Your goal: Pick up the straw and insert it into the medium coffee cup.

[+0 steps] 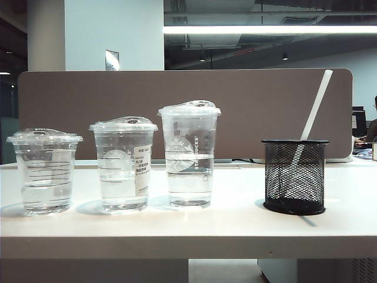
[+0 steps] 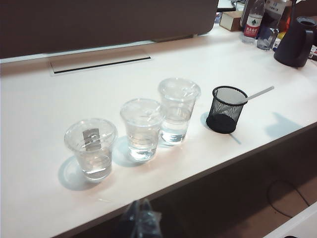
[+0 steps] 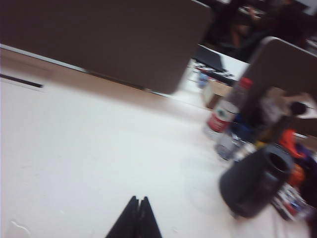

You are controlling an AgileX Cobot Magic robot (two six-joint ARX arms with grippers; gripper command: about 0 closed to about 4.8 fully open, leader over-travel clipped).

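Observation:
The straw (image 1: 316,106) is long, thin and white, and leans out of a black mesh holder (image 1: 294,177) on the right of the table; the left wrist view shows the straw (image 2: 260,93) and holder (image 2: 225,110) too. The medium coffee cup (image 1: 123,171), clear with a white label, is the middle of three lidded cups, also seen as the middle cup (image 2: 142,131). My left gripper (image 2: 140,202) hangs shut and empty off the table's near edge, well short of the cups. My right gripper (image 3: 139,199) is shut and empty over bare table. Neither gripper shows in the exterior view.
A tall clear cup (image 1: 189,156) stands right of the medium cup and a short lined cup (image 1: 45,171) left of it. A dark jug (image 3: 255,183) and a bottle (image 3: 225,114) crowd the table's far right end. A brown divider (image 1: 235,112) runs behind the table.

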